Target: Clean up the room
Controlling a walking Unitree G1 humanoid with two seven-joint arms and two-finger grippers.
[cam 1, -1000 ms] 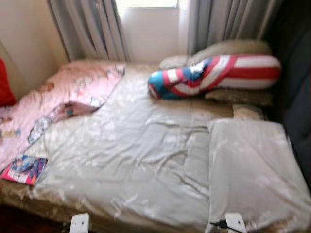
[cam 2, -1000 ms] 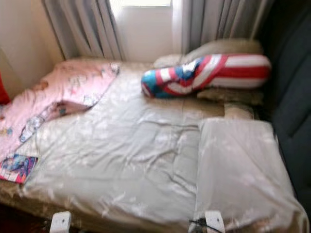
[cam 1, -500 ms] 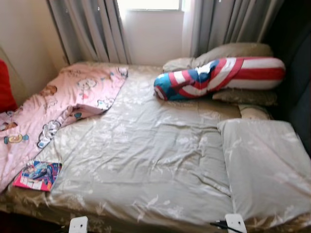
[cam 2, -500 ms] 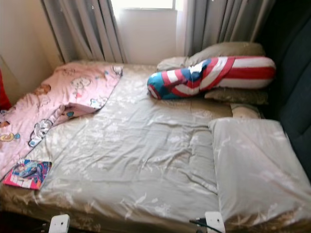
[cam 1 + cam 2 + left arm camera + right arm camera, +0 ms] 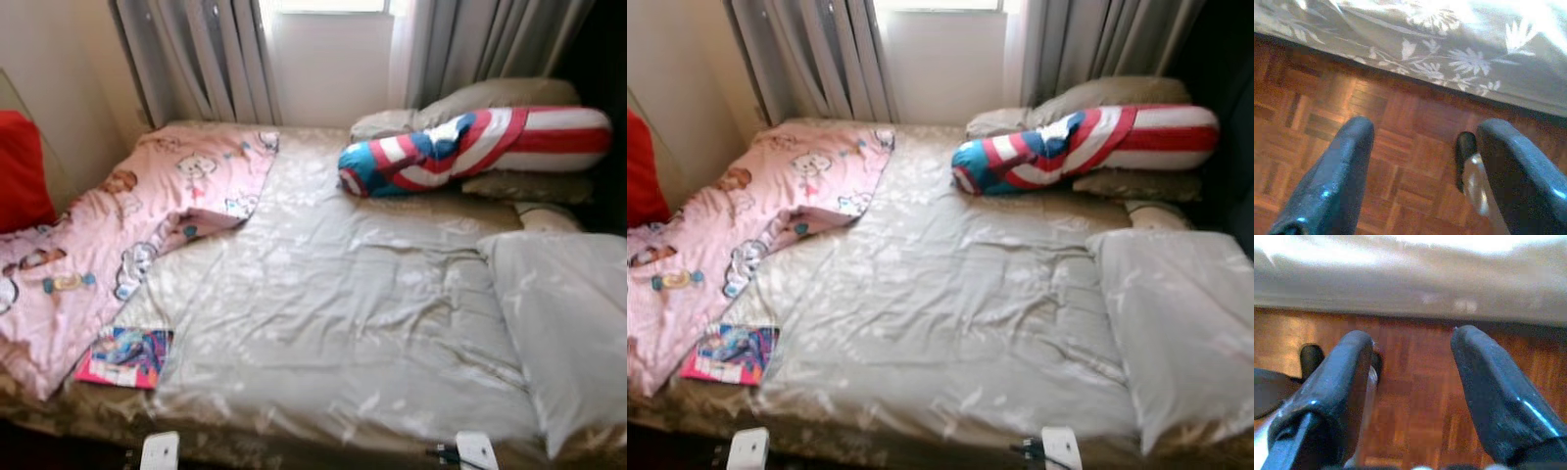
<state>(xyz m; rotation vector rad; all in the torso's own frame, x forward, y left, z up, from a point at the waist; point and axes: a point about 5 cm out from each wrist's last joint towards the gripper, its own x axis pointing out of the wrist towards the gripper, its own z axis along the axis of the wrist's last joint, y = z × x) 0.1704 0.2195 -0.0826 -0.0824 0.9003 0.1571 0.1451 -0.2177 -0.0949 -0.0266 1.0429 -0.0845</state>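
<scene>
While both arms hung idle over the floor (image 5: 1400, 147), left gripper (image 5: 1420, 161) and right gripper (image 5: 1410, 377) with fingers apart and empty, tidying looked barely begun: a book (image 5: 124, 355) lay at the bed's (image 5: 353, 294) front-left corner, beside a rumpled pink sheet (image 5: 127, 215).

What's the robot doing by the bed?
The robot stands at the side of the bed, holding nothing. Both arms hang low: the left claw and right claw are open above the wooden floor. On the bed lie a pink blanket bunched on the left side, a book near the edge, and a striped pillow by the curtains.
</scene>
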